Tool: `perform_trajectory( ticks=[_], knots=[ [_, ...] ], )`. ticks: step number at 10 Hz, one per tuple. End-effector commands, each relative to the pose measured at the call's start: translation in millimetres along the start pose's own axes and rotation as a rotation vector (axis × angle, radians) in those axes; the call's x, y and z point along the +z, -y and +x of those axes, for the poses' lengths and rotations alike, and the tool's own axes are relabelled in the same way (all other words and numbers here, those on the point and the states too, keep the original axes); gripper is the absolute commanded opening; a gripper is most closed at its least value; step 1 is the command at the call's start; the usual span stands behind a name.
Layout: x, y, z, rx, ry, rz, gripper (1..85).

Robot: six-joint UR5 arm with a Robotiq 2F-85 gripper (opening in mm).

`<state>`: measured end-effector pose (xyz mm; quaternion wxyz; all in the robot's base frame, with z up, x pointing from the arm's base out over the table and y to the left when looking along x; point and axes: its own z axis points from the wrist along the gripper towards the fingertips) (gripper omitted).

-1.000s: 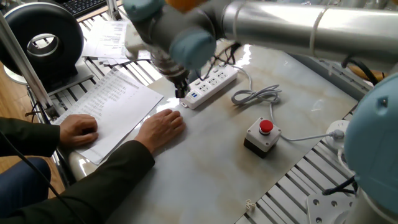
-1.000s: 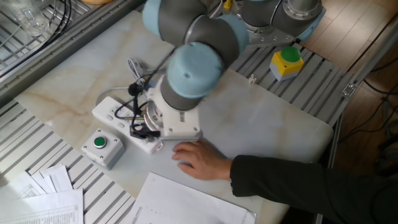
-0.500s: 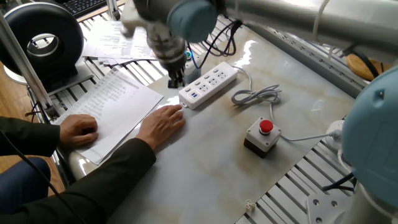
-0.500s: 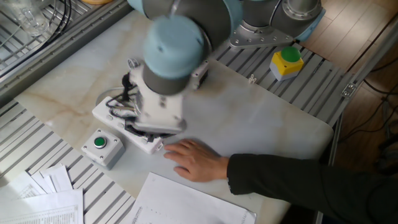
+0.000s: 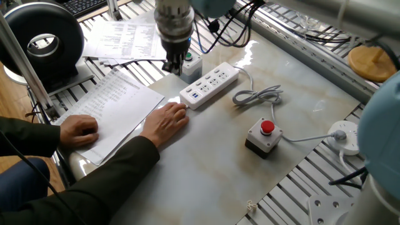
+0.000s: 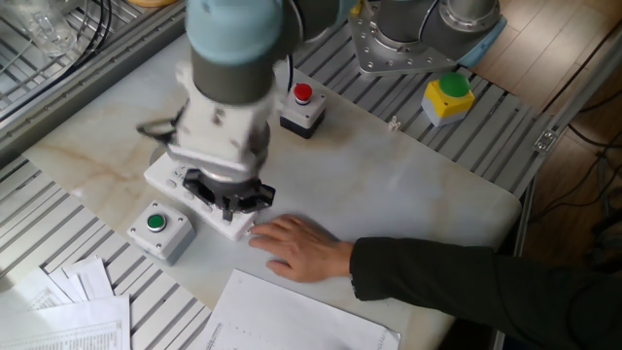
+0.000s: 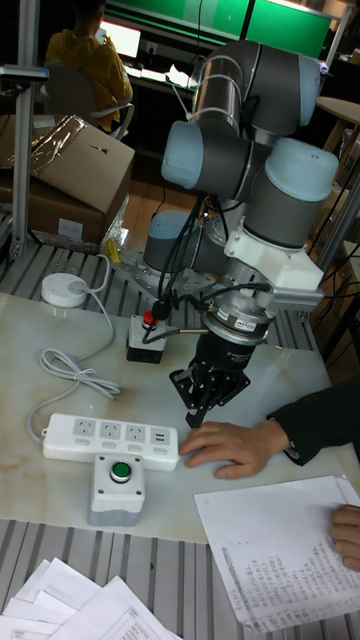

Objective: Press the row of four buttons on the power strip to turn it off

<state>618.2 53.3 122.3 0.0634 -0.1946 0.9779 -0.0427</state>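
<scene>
A UR5's gripper (image 7: 203, 398) is hovering above the power strip (image 7: 110, 441) near the table (image 5: 206, 169) edge, a person's hand (image 7: 228, 448) steadying it; fingers closed.

Marble-look table (image 5: 206, 175): power strip (image 5: 209, 84), red btn box (image 5: 262, 136), green btn box (image 7: 118, 487), papers (image 5: 115, 106)

The long white plastic power strip (image 5: 209, 85) carries blue USB ports (image 5: 194, 95). At its 11 o'clock sits a grey box with a round green button (image 7: 121, 470); at 4 o'clock, a grey box with a red mushroom button (image 5: 267, 127). The marble-patterned pale tabletop (image 5: 206, 169) has beige veins. A dark olive sleeve (image 5: 94, 181) lies at 8 o'clock.
</scene>
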Motion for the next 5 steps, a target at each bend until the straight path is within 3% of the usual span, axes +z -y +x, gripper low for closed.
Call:
perform_trajectory(
  ticks=[1,5],
  knots=[
    [-8.7,5.0,-8.6,0.078,0.048,-0.023,1.0],
    [-4.9,5.8,-18.2,0.086,0.066,-0.029,1.0]
  ],
)
